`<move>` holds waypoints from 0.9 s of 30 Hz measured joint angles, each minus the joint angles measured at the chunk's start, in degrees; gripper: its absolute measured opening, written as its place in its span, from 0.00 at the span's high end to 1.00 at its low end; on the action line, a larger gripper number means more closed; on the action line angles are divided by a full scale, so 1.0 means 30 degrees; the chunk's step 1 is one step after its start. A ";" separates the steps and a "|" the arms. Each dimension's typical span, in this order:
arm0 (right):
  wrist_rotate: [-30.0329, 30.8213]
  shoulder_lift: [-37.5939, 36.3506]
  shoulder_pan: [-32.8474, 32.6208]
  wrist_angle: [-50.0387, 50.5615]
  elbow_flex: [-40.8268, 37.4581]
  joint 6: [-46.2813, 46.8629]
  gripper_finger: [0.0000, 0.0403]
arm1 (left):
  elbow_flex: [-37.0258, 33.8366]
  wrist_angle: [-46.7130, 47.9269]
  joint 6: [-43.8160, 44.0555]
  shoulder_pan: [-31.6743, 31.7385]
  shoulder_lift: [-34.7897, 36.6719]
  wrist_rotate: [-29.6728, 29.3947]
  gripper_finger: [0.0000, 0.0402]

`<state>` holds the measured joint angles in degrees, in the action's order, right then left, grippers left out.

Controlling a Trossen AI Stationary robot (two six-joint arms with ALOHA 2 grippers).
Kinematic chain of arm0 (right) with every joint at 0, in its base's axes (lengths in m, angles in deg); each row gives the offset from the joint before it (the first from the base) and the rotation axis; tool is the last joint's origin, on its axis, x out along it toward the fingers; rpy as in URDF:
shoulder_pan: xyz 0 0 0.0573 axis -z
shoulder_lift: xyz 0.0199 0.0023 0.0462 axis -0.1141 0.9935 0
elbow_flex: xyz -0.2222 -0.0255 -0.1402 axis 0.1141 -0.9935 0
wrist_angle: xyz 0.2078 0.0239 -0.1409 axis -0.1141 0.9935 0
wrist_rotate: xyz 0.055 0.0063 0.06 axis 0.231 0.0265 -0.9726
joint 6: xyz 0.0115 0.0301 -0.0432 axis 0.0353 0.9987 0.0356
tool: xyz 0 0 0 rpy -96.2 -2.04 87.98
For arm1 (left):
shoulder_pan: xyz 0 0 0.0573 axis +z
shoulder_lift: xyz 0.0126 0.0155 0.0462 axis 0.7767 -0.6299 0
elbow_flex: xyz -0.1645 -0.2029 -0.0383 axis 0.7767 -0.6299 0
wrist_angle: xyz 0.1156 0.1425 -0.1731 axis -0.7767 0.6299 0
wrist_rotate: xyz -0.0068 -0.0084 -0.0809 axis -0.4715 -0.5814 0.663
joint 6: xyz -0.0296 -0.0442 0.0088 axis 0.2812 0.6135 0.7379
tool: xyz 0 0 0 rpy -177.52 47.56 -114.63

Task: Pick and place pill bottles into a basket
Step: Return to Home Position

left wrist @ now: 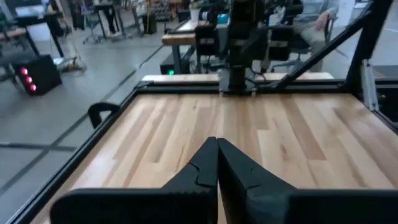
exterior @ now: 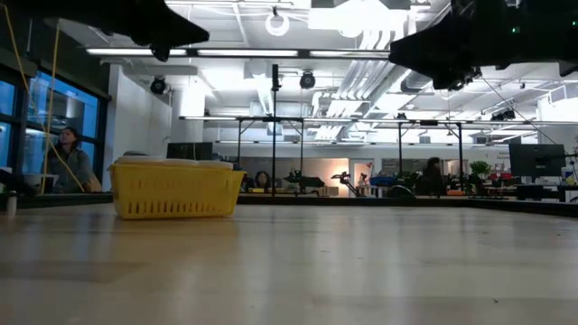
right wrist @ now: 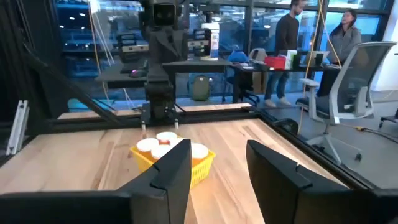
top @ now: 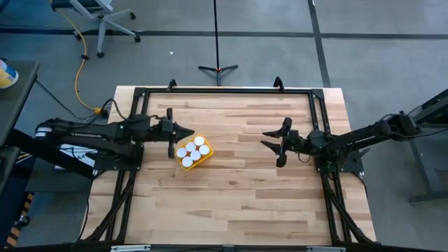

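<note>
The yellow basket [top: 194,154] stands on the table left of centre, with several white-capped pill bottles [top: 192,149] upright inside it; it also shows in the low view [exterior: 176,190] and the right wrist view [right wrist: 202,163]. My left gripper [top: 189,131] is shut and empty, held above the table just left of the basket's far end. My right gripper [top: 269,139] is open and empty, right of centre, pointing toward the basket; its fingers show in the right wrist view [right wrist: 217,162].
A black metal frame [top: 224,91] runs round the table's edges. Bare wood lies between the basket and my right gripper and along the near half. People sit and stand in the room beyond the table.
</note>
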<state>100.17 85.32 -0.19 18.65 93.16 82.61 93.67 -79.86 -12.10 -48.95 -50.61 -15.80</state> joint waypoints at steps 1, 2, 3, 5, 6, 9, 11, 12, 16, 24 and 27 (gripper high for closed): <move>0.0004 -0.0007 0.0000 0.0138 0.0000 0.0024 0.64 | -0.0182 0.0004 -0.0023 -0.0188 0.0286 -0.0122 0.89; 0.0029 -0.0015 0.0000 0.0326 0.0000 0.0082 0.64 | -0.0497 -0.0200 -0.0147 -0.0475 0.0547 -0.0390 0.90; 0.0069 -0.0015 0.0000 0.0544 0.0000 0.0079 0.64 | -0.0851 -0.0236 -0.0146 -0.0822 0.0896 -0.1041 0.92; 0.0228 -0.0015 0.0000 0.1103 0.0000 0.0104 0.65 | -0.1679 -0.0046 -0.0009 -0.1724 0.1697 -0.1981 0.94; 0.0356 -0.0015 -0.0007 0.1347 0.0000 0.0128 0.65 | -0.2096 -0.0273 0.0026 -0.2293 0.2063 -0.2418 0.94; 0.0495 -0.0015 0.0000 0.1658 0.0000 0.0230 0.65 | -0.3332 -0.0254 0.0176 -0.3910 0.3407 -0.4582 0.93; 0.0495 -0.0015 0.0000 0.1673 0.0000 0.0566 0.65 | -0.3857 0.0012 -0.0041 -0.4781 0.4436 -0.6305 0.92; 0.0495 -0.0009 0.0000 0.1666 0.0000 0.0609 0.65 | -0.4080 0.0100 -0.0143 -0.5212 0.5068 -0.6591 0.92; 0.0495 -0.0015 -0.0015 0.1676 0.0000 0.1055 0.65 | -0.5136 0.1005 -0.0525 -0.6583 0.7823 -0.6492 0.94; 0.1443 -0.0007 0.0000 0.1595 0.0000 0.0390 0.65 | -0.6891 0.2118 -0.1773 -0.6406 1.2336 -0.4248 0.94; 0.1501 -0.0007 0.0000 0.1510 0.0000 0.0277 0.65 | -0.7345 0.2420 -0.1671 -0.5365 1.3532 -0.3425 0.94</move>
<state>104.68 85.30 -0.19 23.19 93.16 83.44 71.63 -72.60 -17.11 -65.05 -10.01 -26.08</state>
